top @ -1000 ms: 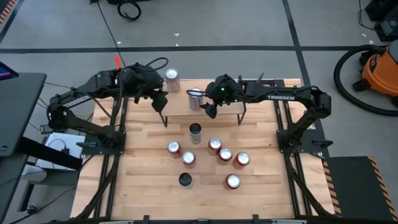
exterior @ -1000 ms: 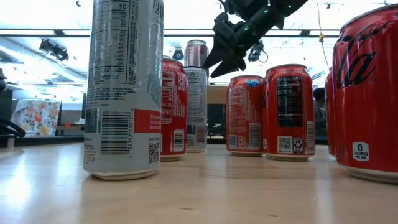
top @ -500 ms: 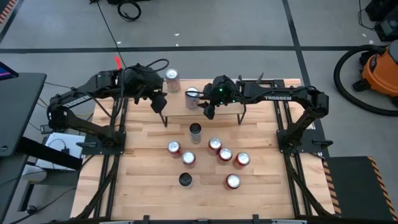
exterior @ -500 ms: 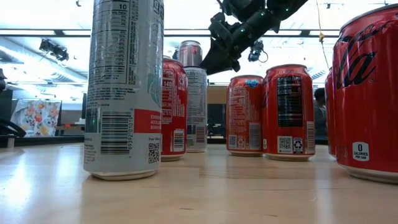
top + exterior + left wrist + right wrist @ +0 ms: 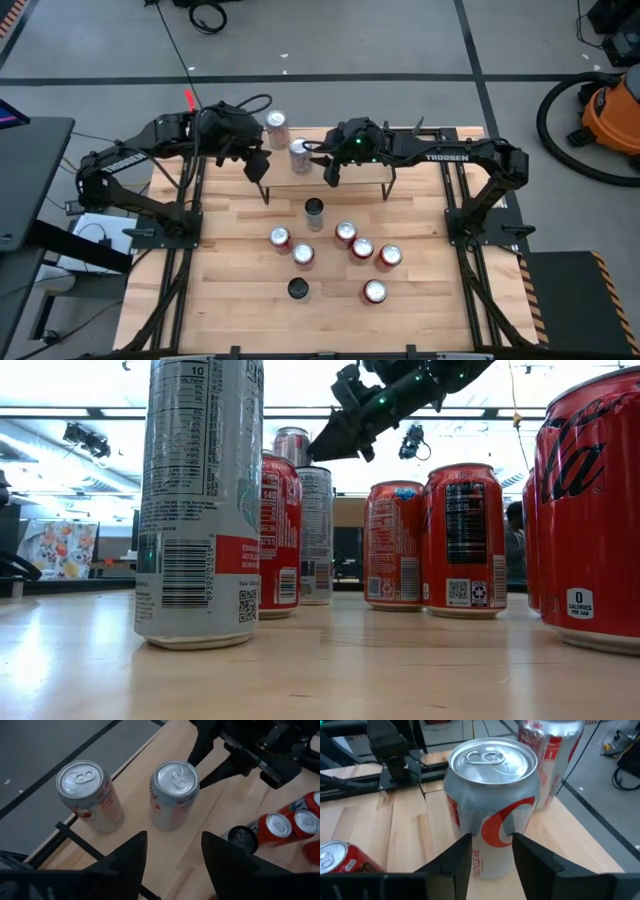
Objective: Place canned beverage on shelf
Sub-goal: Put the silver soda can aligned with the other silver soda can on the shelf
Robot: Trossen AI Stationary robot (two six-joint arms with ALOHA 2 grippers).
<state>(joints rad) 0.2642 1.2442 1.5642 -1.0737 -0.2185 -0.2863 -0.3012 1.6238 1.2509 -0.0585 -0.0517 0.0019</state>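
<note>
While reaching across the shelf (image 5: 280, 174) from above: right hand (image 5: 323, 165) just beside a silver-and-red can (image 5: 299, 156) standing upright on the board. Left hand (image 5: 256, 160) parked at the shelf's left end. Second silver can (image 5: 277, 128) close by, toward the far edge; red cans (image 5: 361, 249) grouped on the bench (image 5: 230, 250) below.

At bench height: right hand (image 5: 326, 446) high behind the red cans, the can (image 5: 291, 443) just beside its tips.

From the left wrist: left hand (image 5: 172, 857) about half open, holding nothing; both silver cans upright, right hand (image 5: 202, 767) at the nearer can (image 5: 174, 795).

From the right wrist: right hand (image 5: 492, 854) set narrow, its gap slimmer than the can (image 5: 492, 795), tips against the can's side, not around it.

Judged to be the placing step, the right hand still pushing the can left along the shelf. Next move likely calls for closing the right hand without tipping the can.
</note>
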